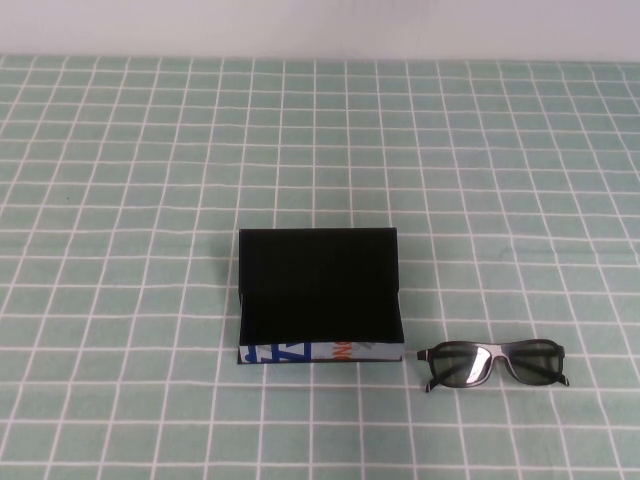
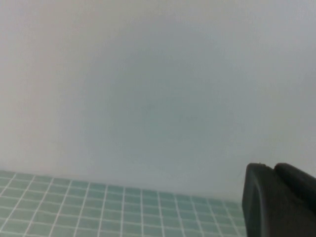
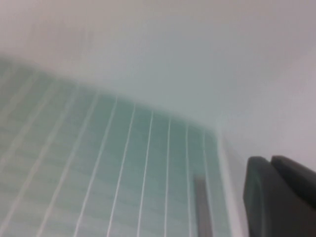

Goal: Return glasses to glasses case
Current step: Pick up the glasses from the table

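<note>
The glasses case point(image 1: 320, 292) is a black box with a white front edge printed in blue and orange, lying near the middle of the green checked cloth. Its upper side is uniformly black, so I cannot tell whether the flap is up or down. The glasses point(image 1: 492, 362), with a black frame and grey-green lenses, lie on the cloth just right of the case's front corner, apart from it. Neither arm shows in the high view. My left gripper point(image 2: 274, 169) and right gripper point(image 3: 270, 160) are raised, shut and empty, facing the wall and the cloth's far part.
The green checked cloth point(image 1: 130, 200) covers the whole table up to the pale back wall point(image 1: 320, 25). A dark grey strip-like thing also lies on it, near its right edge.
</note>
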You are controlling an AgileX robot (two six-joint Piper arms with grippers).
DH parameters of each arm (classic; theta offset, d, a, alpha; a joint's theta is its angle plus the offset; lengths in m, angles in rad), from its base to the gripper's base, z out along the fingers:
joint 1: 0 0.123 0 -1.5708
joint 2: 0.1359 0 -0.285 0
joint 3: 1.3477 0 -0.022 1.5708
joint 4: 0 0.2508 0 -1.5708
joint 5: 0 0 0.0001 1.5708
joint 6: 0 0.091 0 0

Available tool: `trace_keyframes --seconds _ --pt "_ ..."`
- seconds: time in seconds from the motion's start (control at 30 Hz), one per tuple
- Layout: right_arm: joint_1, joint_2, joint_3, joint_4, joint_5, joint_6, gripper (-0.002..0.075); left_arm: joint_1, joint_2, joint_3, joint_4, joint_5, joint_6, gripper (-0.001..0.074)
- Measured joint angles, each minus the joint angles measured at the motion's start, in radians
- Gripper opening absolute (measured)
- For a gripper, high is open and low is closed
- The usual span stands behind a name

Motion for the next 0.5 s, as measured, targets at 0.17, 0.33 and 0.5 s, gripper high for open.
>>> trace_keyframes --seconds 0.17,0.33,0.5 --pt "0.001 0.133 -0.056 0.082 0.326 -0.051 -0.0013 0.000 0.042 0.000 -0.008 0.057 0.138 -0.0002" --pt "0.022 0.279 -0.115 0.271 0.501 -0.290 -0.0013 0.000 0.123 0.000 -0.051 0.074 0.192 -0.0002" --pt "0.115 0.382 -0.131 0.405 0.556 -0.683 -0.0013 0.000 0.234 0.000 -0.167 0.097 0.258 -0.0002"
